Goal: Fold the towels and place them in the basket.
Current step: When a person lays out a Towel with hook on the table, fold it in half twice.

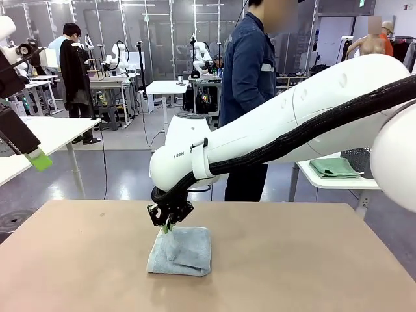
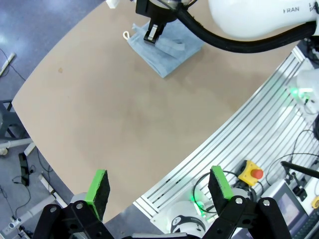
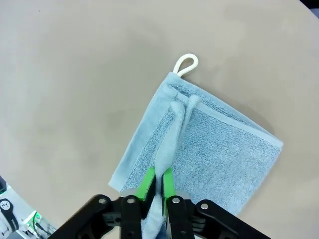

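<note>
Right gripper [image 3: 158,180]: jaws drawn almost together, the green pads [image 3: 145,185] clamped on a raised ridge of the blue-grey towel [image 3: 224,154]. The pinched ridge runs straight ahead from the fingertips across the upper layer and ends in a small bunch near the far edge.

Directly below the gripper the rest of the towel lies folded into a rough square, flat on the table [image 3: 75,74]. In the front view the cloth [image 1: 188,250] peaks up to the fingertips [image 1: 168,227] on its left side and rests on the tabletop elsewhere.

Beyond the towel's far corner a white cord loop [image 3: 186,63] lies on the bare table, attached at that corner.

Left gripper [image 2: 159,186]: jaws spread wide, nothing between the pads, held high over the table's near edge. The towel [image 2: 174,50] and the right gripper [image 2: 152,34] lie well ahead of it, with open tabletop [image 2: 124,109] between.

Farther off, past the table's far side, a person [image 1: 250,71] in a dark blue jacket stands behind the right arm.
</note>
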